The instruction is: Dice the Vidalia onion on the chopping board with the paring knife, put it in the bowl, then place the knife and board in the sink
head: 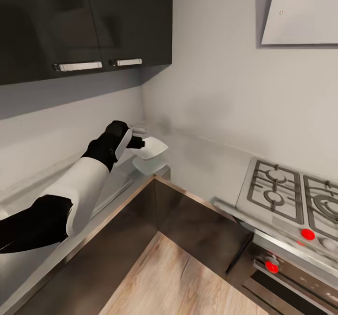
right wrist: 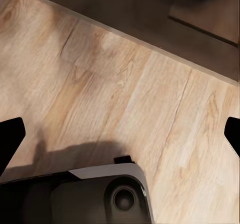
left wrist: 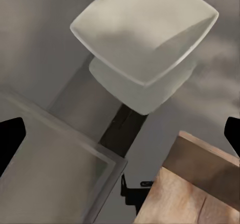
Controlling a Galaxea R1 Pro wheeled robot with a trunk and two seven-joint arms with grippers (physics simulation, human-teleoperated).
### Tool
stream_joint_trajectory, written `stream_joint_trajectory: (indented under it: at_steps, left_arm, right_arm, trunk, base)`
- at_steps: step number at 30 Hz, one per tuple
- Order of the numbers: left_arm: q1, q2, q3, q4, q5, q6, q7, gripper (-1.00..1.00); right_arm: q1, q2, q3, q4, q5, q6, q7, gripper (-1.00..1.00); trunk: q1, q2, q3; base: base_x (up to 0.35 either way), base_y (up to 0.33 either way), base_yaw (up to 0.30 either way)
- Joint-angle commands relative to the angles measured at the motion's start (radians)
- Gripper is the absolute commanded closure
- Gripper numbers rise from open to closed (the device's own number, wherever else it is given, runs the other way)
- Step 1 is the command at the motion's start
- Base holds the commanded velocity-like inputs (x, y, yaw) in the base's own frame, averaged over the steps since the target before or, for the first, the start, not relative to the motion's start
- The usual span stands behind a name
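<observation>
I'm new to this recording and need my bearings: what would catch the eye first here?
The left gripper is stretched out to the white bowl at the corner of the glossy countertop, the bowl's reflection showing just beneath it. To the right sits a gas stove with bright red knobs, and dark cabinets hang above the arm.

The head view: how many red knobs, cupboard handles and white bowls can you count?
Red stove knobs: 2
Silver cupboard handles: 2
White bowl: 1
Total: 5
</observation>
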Motion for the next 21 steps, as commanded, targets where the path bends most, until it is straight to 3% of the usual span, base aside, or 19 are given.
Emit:
stream_joint_trajectory:
  at_steps: [1, 7, 21]
  left_arm:
    - [0.0, 0.0, -0.003, 0.0, 0.007, -0.003, 0.017, -1.0]
    - [0.007, 0.005, -0.003, 0.002, 0.007, -0.036, 0.028, -1.0]
    - [0.022, 0.006, -0.003, 0.003, 0.007, -0.04, 0.029, -1.0]
  right_arm:
    - [0.0, 0.0, 0.002, -0.001, -0.01, -0.002, 0.001, -1.0]
    - [0.0, 0.0, 0.002, -0.001, -0.01, -0.002, 0.001, -1.0]
    - [0.0, 0.0, 0.002, 0.0, -0.01, -0.003, 0.001, -1.0]
  trunk:
    - [0.001, -0.002, -0.002]
    - [0.001, -0.002, -0.004]
    - [0.001, -0.002, -0.004]
  base:
    - [0.23, -0.233, 0.072]
    - [0.118, -0.191, 0.116]
    - [0.006, -0.01, 0.198]
